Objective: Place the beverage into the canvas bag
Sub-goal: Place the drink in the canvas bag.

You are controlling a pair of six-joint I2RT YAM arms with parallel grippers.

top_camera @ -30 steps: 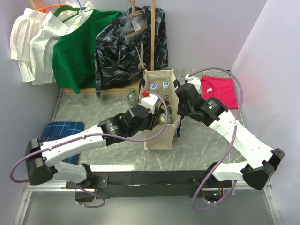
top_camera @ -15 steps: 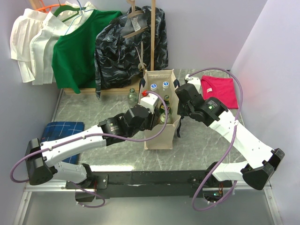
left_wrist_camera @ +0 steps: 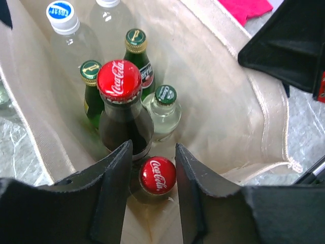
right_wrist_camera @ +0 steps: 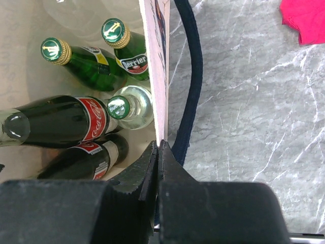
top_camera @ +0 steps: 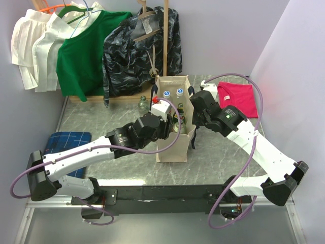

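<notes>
Left gripper (left_wrist_camera: 151,148) hangs inside the canvas bag (left_wrist_camera: 218,101), fingers spread either side of the Coca-Cola bottle (left_wrist_camera: 158,175), upright in there. I'd lift straight up, clear of the second Coca-Cola bottle (left_wrist_camera: 119,81). Right gripper (right_wrist_camera: 158,147) has its fingers pinching the bag's rim.

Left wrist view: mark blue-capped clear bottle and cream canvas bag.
blue-capped clear bottle (left_wrist_camera: 60,12), left wrist view, cap top.
cream canvas bag (left_wrist_camera: 218,101), left wrist view, inner wall.
</notes>
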